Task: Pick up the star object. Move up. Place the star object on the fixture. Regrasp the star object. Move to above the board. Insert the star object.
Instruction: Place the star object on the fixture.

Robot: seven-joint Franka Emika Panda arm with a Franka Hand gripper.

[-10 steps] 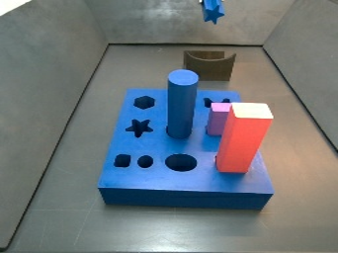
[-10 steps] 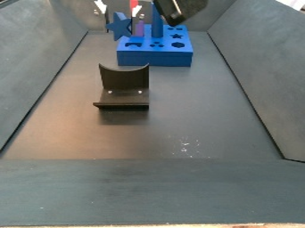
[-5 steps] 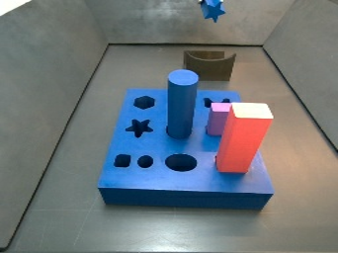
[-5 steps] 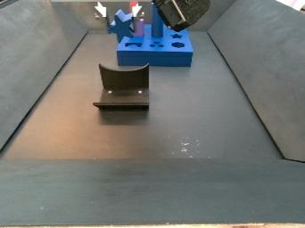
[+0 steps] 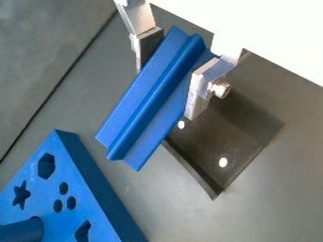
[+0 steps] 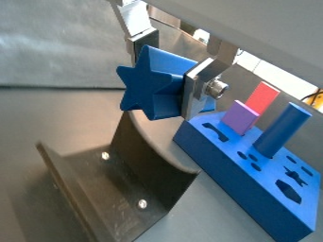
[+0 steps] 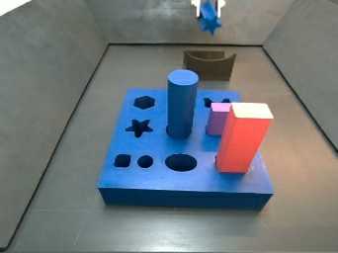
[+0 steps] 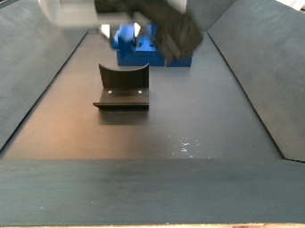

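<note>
One ridged blue star object [image 5: 158,95], star-ended, clamped in the hand [image 5: 173,68], above the fixture [image 6: 120,194]

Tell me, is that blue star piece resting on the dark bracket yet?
Apart. In a wrist view the star object hangs clamped in the gripper, its jaws shut on it, with open space between it and the fixture below.

The blue star object [image 5: 157,96] is seen clamped between the silver fingers [image 5: 205,83] of the gripper [image 6: 171,59], held aloft above the dark fixture [image 6: 108,194]. The blue board [image 7: 185,148], pegs standing in it, lies beyond the fixture.
</note>
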